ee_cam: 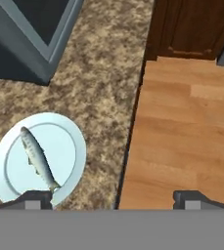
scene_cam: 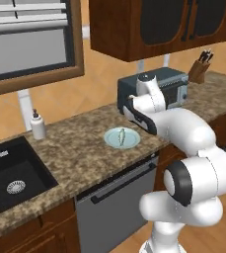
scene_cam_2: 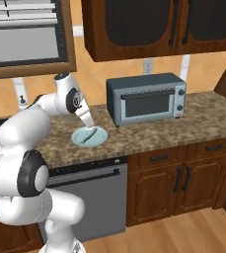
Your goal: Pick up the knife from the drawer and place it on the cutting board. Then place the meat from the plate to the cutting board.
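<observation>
Hiding plate (scene_cam_2: 98, 139) edge — tool (ee_cam: 113, 199) (tips cropped)

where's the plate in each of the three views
Left base view: the plate lies on the counter at centre, just left of the arm.
Right base view: plate sits left of centre, below the hand, near the counter's front edge.
Hand view: plate at lower left, holding a small fish.
Shared landmark: the toaster oven stands just beyond the plate on the counter.
</observation>
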You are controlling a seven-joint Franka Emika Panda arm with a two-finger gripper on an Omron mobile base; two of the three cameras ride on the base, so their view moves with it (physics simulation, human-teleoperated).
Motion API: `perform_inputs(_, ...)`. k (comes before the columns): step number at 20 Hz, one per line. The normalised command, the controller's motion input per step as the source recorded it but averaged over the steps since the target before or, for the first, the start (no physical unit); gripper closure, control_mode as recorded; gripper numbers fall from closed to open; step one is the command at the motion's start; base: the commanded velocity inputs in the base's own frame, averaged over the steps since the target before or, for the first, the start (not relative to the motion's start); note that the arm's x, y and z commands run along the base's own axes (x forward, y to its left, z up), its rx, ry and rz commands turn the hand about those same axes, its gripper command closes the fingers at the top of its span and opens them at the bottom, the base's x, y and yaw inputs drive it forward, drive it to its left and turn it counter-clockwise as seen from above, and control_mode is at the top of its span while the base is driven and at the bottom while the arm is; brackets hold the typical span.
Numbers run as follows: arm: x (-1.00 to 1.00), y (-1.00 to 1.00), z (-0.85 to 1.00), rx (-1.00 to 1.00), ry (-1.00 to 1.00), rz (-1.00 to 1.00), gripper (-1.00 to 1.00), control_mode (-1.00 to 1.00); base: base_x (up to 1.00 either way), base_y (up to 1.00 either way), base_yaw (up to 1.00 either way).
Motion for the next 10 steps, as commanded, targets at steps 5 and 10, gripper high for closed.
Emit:
perform_inputs(5, 0.0, 0.0, 0.0, 0.0, 0.0, 0.0, -1.0, 1.0, 0.02, -0.06, 0.33)
perform_inputs(10, 0.27, -0.22, -0.15, 0.04, 0.11, 0.1, -1.0, -1.0, 0.33, -0.1, 0.2)
